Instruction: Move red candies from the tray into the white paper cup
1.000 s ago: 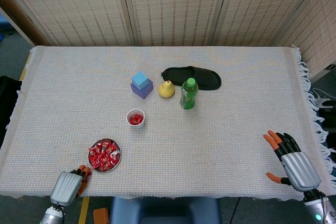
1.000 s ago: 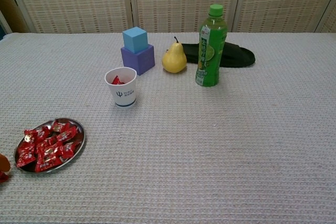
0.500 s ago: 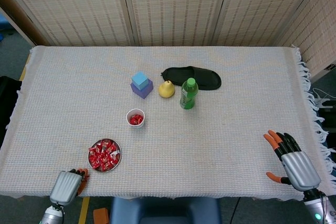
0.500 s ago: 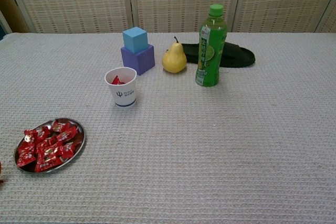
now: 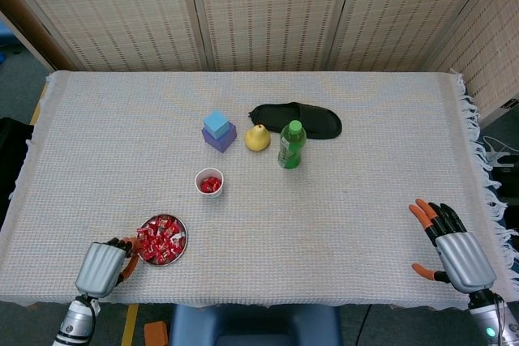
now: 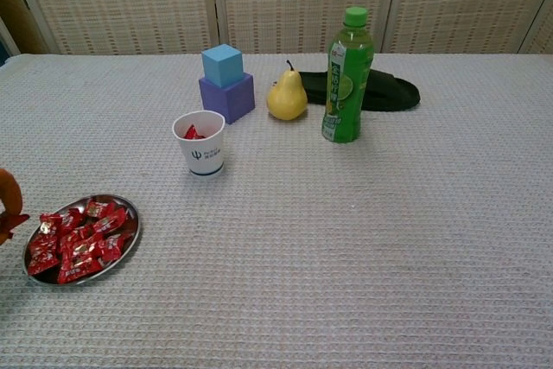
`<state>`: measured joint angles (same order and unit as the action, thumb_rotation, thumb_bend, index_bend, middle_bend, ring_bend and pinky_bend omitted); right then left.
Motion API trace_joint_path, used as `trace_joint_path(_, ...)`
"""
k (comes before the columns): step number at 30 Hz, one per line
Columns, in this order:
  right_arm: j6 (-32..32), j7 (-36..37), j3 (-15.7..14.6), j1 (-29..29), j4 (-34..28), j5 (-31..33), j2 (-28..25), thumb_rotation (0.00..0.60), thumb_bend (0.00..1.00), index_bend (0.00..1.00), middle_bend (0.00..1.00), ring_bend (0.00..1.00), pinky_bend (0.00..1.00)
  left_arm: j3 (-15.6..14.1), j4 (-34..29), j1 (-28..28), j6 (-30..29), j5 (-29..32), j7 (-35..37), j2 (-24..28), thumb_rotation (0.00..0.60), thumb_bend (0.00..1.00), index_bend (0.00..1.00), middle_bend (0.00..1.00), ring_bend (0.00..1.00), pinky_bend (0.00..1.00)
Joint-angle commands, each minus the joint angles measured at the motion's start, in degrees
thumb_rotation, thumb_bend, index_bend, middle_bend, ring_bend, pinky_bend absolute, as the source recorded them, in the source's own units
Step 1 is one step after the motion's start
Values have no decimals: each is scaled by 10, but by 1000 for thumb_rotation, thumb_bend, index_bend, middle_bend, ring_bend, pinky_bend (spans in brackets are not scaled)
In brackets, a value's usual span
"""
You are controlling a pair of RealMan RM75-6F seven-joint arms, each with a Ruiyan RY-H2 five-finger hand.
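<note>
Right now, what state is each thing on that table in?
white paper cup: upright, some red candies inside
tray: heaped with red candies
green bottle: upright, capped
blue cube: stacked on purple cube
left hand: at the tray's edge
right hand: open, empty

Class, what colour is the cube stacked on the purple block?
Light blue cube, clearest in the chest view.

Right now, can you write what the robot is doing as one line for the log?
step: carry candy to cup | left hand at tray edge, holding candy | right hand open, idle | white paper cup holds some red candies
</note>
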<state>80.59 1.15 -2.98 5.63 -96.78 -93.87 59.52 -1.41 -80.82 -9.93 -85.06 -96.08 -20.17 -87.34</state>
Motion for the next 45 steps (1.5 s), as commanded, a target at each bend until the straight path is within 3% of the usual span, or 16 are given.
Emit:
trace_joint_path(1, -1, 2, 3, 0, 1, 6, -1, 600, 25, 0, 0, 0, 0, 58, -96, -74, 91, 32, -4, 42, 600, 373, 517, 612, 676, 998)
trace_joint_path(8, -10, 6, 13, 4, 4, 31, 0, 600, 25, 0, 0, 0, 0, 154, -108, -184, 199, 115, -63, 11, 600, 372, 512, 597, 681, 1000)
trace_joint_path(12, -15, 7, 16, 5, 6, 41, -1, 600, 25, 0, 0, 0, 0, 178, -67, -235, 233, 136, -98, -25, 600, 377, 510, 585, 681, 1000)
trace_joint_path(23, -25, 9, 17, 8, 7, 47, -2, 600, 25, 0, 0, 0, 0, 194, 6, -314, 279, 198, -131, -95, 600, 372, 500, 567, 681, 1000)
trace_joint_path(32, -19, 13, 16, 5, 7, 43, -4, 600, 25, 0, 0, 0, 0, 189, 56, -335, 282, 218, -129, -107, 600, 370, 466, 544, 681, 999)
trace_joint_path(39, -16, 13, 16, 4, 6, 40, -4, 600, 26, 0, 0, 0, 0, 177, 52, -333, 272, 234, -132, -96, 600, 375, 297, 367, 679, 991)
trace_joint_path(45, -7, 15, 13, 1, 4, 32, -6, 600, 25, 0, 0, 0, 0, 169, 28, -329, 252, 239, -139, -83, 600, 376, 249, 311, 679, 993)
